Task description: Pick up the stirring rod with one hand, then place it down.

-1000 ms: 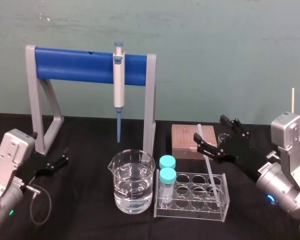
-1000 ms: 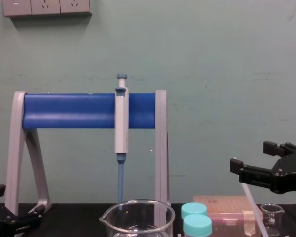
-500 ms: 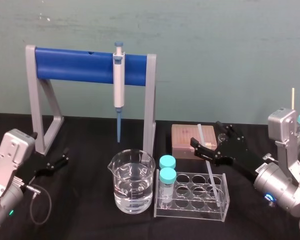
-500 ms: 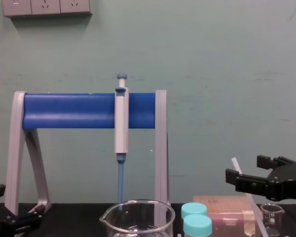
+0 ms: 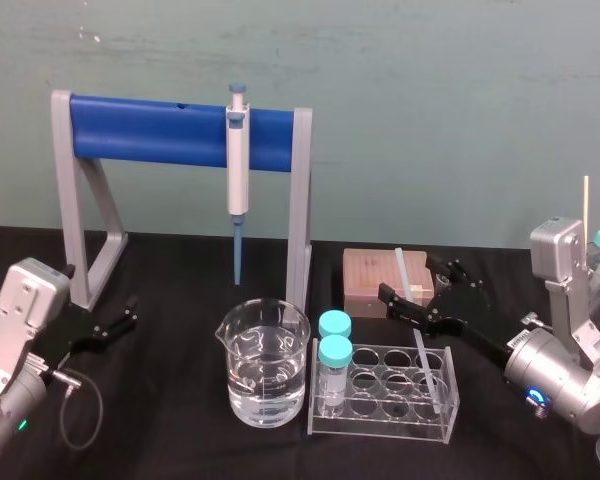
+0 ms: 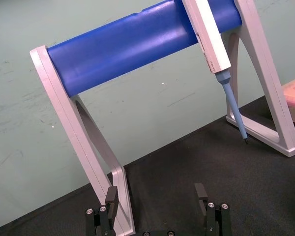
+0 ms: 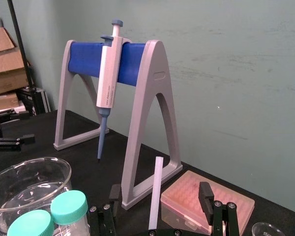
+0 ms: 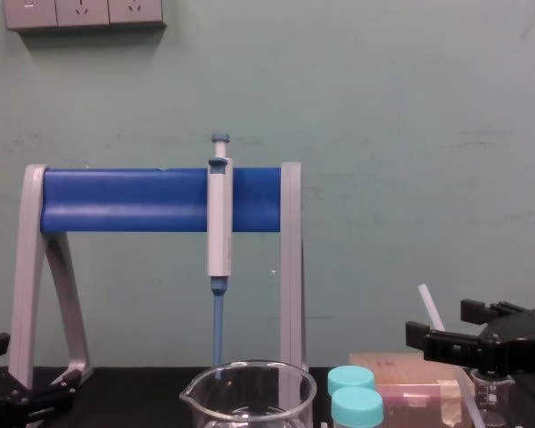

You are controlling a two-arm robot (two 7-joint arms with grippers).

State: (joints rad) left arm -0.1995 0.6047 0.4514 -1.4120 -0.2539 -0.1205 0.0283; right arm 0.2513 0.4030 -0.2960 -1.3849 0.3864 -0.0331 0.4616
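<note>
Fingers (image 7: 205, 195) of the right gripper (image 5: 413, 282) are spread apart and grasp nothing. The long, thin translucent-white stirring rod (image 7: 156, 189) stands between them, tilted, with its lower end in the clear plastic tube rack (image 5: 385, 388). Risks as we see them: an off-centre close knocks the rod sideways, the smooth rod slips, or a slanted lift drags the rack. The right arm reaches in low from the right, above the rack. The left gripper (image 5: 130, 312) is parked on the black worktop (image 5: 180, 300), fingers spread.

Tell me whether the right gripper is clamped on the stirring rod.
No: the right gripper has its fingers apart, with the stirring rod between them, touching neither.
</note>
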